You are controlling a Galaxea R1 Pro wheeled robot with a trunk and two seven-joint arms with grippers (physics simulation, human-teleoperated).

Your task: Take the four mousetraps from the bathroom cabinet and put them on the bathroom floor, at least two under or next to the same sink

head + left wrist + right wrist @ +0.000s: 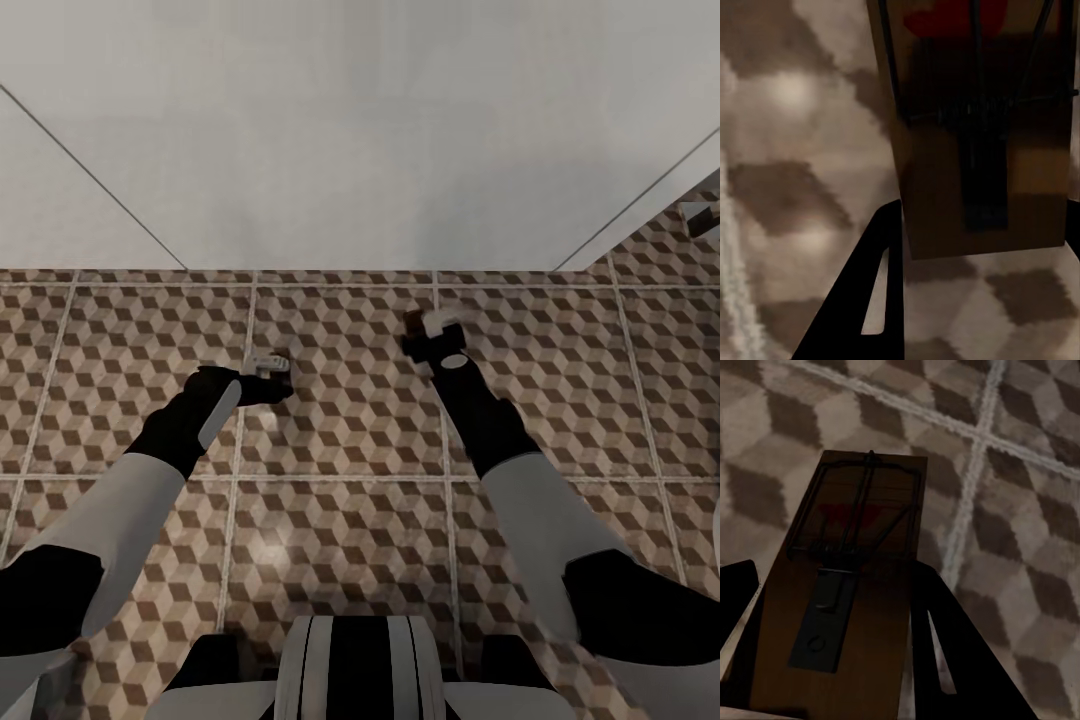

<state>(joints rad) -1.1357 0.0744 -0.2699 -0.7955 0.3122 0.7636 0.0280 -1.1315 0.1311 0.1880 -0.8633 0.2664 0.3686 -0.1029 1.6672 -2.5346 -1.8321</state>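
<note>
Tan wood shows between both sets of fingers: each arm is carrying a mousetrap over the bathroom floor [340, 520] with its brown, beige and white cube tiles. The left gripper [268, 378] is closed on one mousetrap [982, 142]; in the left wrist view the board juts out from between the fingers [862, 300], its dark wire frame and red spot facing the camera, with the tiles blurred beyond it. In the head view that trap is a small dark brown sliver at the gripper's tip [268, 362]. The right gripper [432, 335] likewise clamps a second mousetrap [844, 600], which lies lengthwise between the dark fingers [952, 660], red spot toward its far end, above a pale grout line crossing the tiles. Both grippers hang side by side, well apart, in front of a pale grey wall [360, 130].
</note>
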